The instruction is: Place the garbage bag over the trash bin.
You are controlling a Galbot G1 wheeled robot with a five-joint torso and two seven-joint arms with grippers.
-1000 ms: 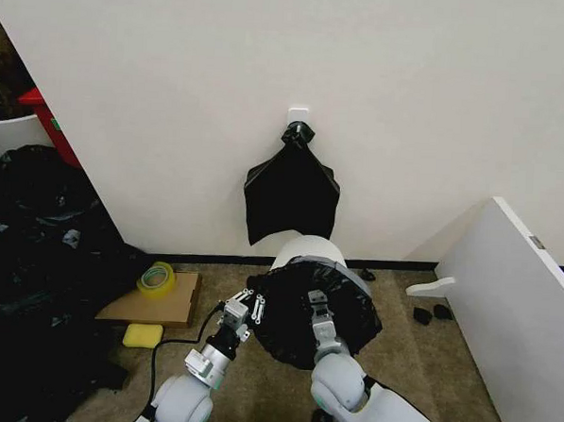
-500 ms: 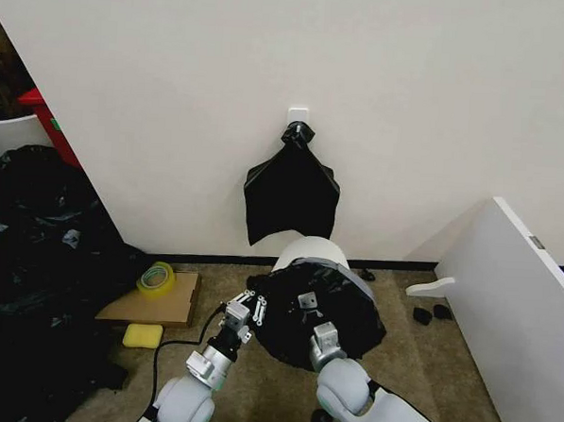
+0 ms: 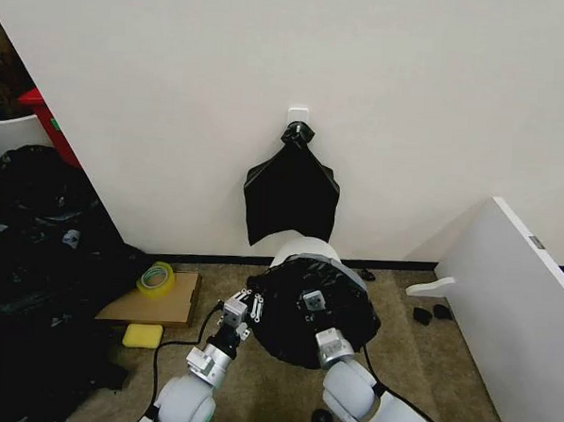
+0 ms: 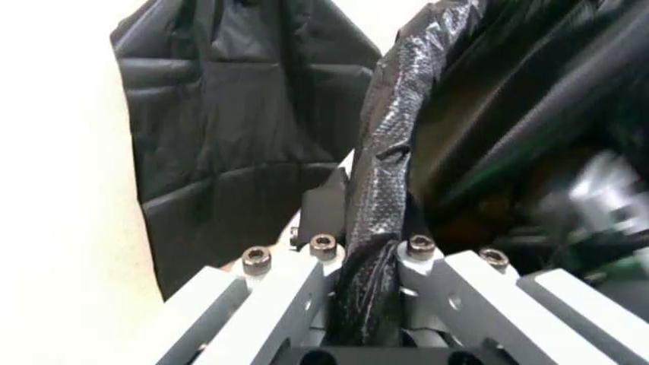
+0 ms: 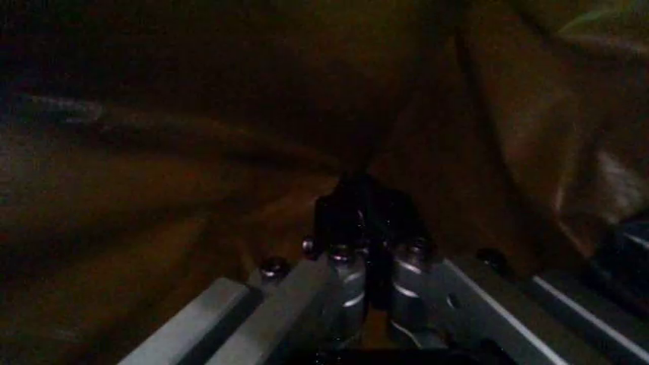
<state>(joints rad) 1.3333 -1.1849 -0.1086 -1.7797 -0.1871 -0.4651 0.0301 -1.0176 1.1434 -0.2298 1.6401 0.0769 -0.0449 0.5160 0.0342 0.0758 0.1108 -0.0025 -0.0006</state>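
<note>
The off-white trash bin (image 3: 305, 245) stands on the floor by the wall, its near side covered by the black garbage bag (image 3: 338, 318), which is spread wide in front of it. My left gripper (image 3: 251, 305) is shut on the bag's left edge; the left wrist view shows a bunched strip of the garbage bag (image 4: 378, 190) pinched in the left gripper (image 4: 367, 255). My right gripper (image 3: 312, 301) reaches into the bag's middle. In the right wrist view the right gripper (image 5: 370, 251) is shut on nothing inside the garbage bag (image 5: 360, 209).
A second black bag (image 3: 291, 188) hangs from a wall hook above the bin. A tape roll (image 3: 155, 278), cardboard (image 3: 159, 304) and a yellow sponge (image 3: 143, 335) lie to the left, beside a pile of black bags (image 3: 34, 255). A white board (image 3: 523, 309) leans at the right.
My right gripper has drawn slightly up and toward the bin inside the bag, and the bag's spread mouth shifted a little with it. The left gripper has barely moved.
</note>
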